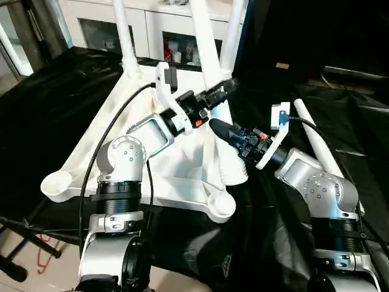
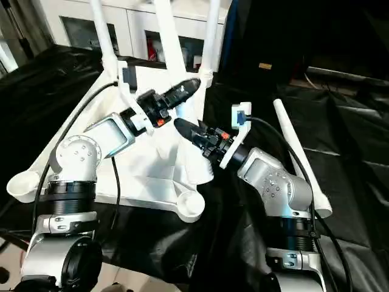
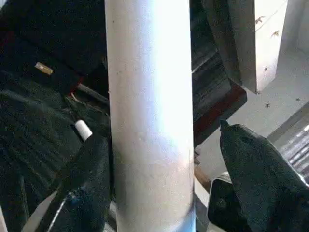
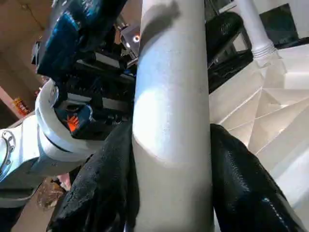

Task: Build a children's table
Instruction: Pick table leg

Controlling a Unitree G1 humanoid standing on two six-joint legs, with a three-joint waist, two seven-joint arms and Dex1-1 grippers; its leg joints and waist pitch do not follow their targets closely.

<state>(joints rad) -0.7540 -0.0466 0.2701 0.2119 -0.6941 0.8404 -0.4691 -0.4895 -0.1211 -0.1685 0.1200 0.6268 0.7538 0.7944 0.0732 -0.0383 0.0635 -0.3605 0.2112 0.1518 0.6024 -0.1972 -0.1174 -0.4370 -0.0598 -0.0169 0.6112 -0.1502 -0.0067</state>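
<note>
Hanging tilted over the upturned tabletop (image 1: 176, 176), the third leg (image 1: 203, 48) is clamped between both fingers of the right tool (image 1: 217, 128). This is seen most clearly in the right wrist view. The left tool (image 1: 226, 88) is placed higher on the same leg with its jaws apart: one finger (image 3: 89, 179) is laid against the tube, while the other finger (image 3: 256, 174) is kept off it by a visible gap.

The tabletop is rested underside up on the black-draped table (image 1: 55, 109). Two legs (image 1: 123, 30) (image 1: 236, 24) are already stood in the far corner sockets. A fourth leg (image 1: 319, 146) is laid on the cloth to the right.

The ribbed end (image 1: 234, 173) of the held leg is poised just beside the near right corner socket (image 1: 222, 205), not in it.

The main risk is judged to be the single firm grip. If the leg is pushed down off-axis, it may be twisted in the right tool's fingers and jammed on the socket rim.

The light tabletop may also be shoved across the cloth, since nothing is seen to brace it. A seated far leg could be knocked by the tilted tube's upper part as it is swung upright. A slip may also be caused if the right tool is loosened before the left is closed.
</note>
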